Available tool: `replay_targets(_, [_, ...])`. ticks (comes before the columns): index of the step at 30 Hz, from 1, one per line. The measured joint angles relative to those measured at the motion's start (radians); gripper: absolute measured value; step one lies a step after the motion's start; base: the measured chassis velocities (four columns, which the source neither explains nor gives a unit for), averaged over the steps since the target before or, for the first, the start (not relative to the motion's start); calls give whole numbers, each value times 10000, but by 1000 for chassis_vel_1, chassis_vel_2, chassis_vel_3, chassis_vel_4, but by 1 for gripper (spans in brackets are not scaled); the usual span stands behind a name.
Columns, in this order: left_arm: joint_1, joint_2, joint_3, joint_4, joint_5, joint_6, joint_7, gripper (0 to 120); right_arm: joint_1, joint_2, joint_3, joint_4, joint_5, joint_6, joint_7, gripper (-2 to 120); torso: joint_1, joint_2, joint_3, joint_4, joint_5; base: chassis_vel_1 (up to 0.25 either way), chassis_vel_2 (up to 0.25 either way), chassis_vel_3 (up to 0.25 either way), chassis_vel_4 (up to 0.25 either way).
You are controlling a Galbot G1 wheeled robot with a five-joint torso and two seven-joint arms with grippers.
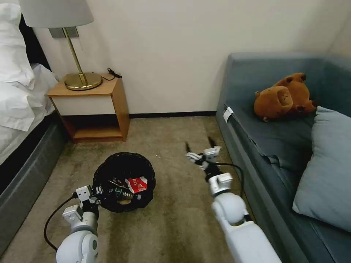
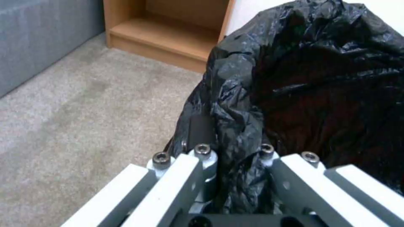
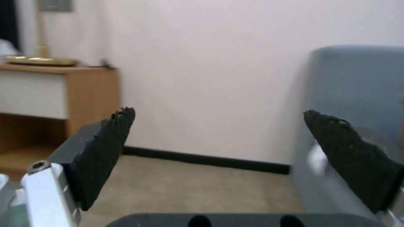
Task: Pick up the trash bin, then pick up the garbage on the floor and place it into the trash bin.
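The trash bin (image 1: 124, 181) sits low over the carpet beside the bed, and the left tool (image 1: 98, 190) is clamped on its near rim, black liner bunched between the fingers. Inside I can see a red-and-white paper packet (image 1: 137, 184) and a green-labelled bottle (image 1: 122, 193); other pieces I can't make out. The right tool (image 1: 198, 145) hangs spread wide and empty above bare carpet near the sofa (image 1: 263, 146). No litter shows on the floor, so the job looks nearly or wholly finished.
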Motion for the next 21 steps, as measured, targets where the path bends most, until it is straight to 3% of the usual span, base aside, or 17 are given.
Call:
replay_targets(2, [27, 178, 23, 3, -87, 6, 18, 3, -347, 60, 799, 0, -37, 338, 0, 100, 0, 0, -1, 0, 0, 0, 0, 0, 0])
replay_targets(6, [53, 269, 70, 65, -111, -14, 93, 3, -657, 169, 1099, -201, -47, 573, -21, 100, 0, 0, 0, -1, 0, 0, 0, 0, 0])
replay_targets(15, [64, 315, 165, 54, -369, -34, 163, 3, -935, 476, 1406, -925, -64, 967, -50, 100, 0, 0, 0, 0, -1, 0, 0, 0, 0])
replay_targets(21, [80, 614, 182, 161, -385, -86, 229, 3, -968, 488, 1498, -1191, -56, 1106, -67, 100, 0, 0, 0, 0, -1, 0, 0, 0, 0])
